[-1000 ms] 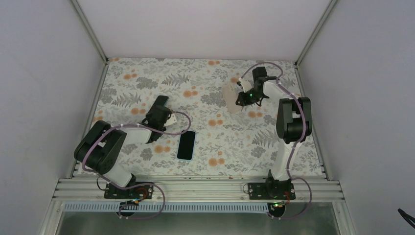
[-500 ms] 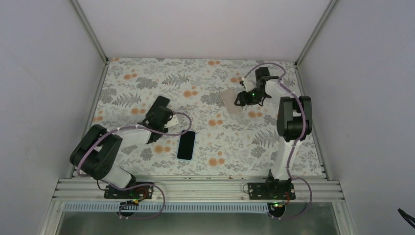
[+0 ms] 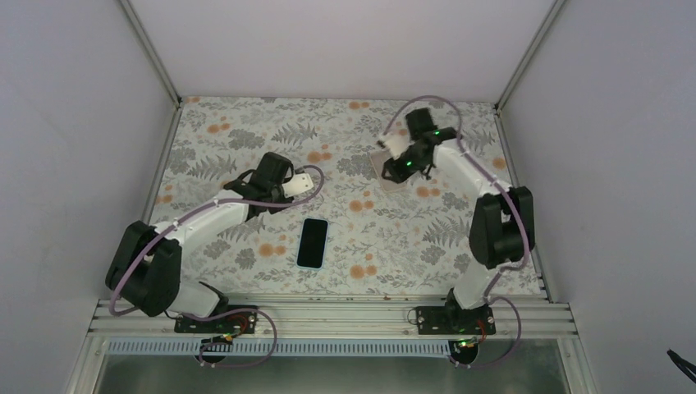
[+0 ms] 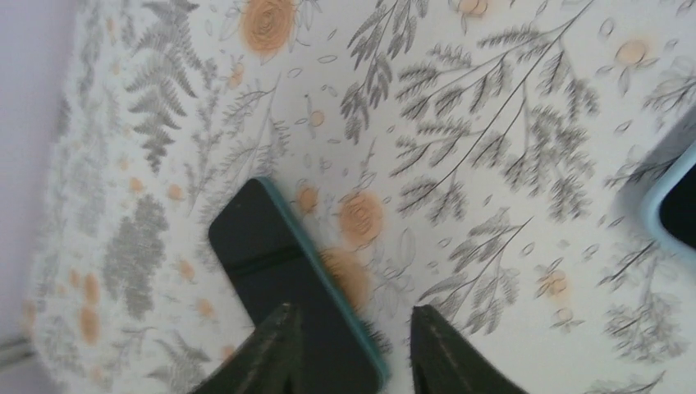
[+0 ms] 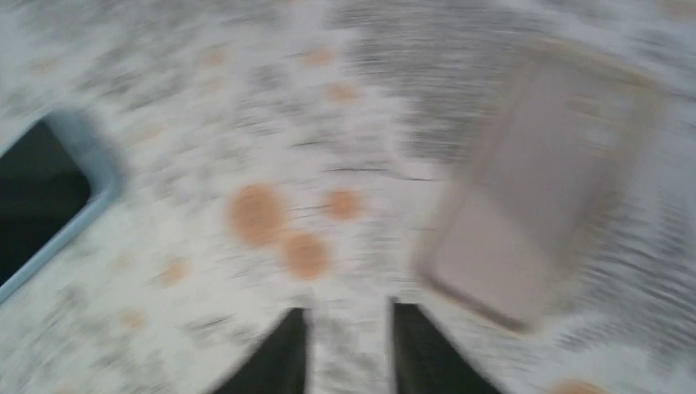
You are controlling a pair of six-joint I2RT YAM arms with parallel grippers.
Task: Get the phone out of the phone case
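The phone (image 3: 313,243), black with a light blue rim, lies face up on the floral table, near the middle front. It shows at the right edge of the left wrist view (image 4: 675,205) and at the left edge of the right wrist view (image 5: 37,201). The empty beige phone case (image 3: 384,171) lies at the back right and shows blurred in the right wrist view (image 5: 538,185). My right gripper (image 3: 404,167) (image 5: 346,310) is open and empty, just left of the case. My left gripper (image 3: 256,180) (image 4: 351,310) is open above the table, behind and left of the phone.
In the left wrist view a dark flat slab with a teal edge (image 4: 271,271) lies under the left finger; the arm hides it from the top camera. Grey walls (image 3: 90,123) enclose the table on three sides. A metal rail (image 3: 328,316) runs along the front.
My left arm has stretched out and carried its gripper farther back and to the right. My right wrist has swung left over the case and is still moving. The phone has not moved.
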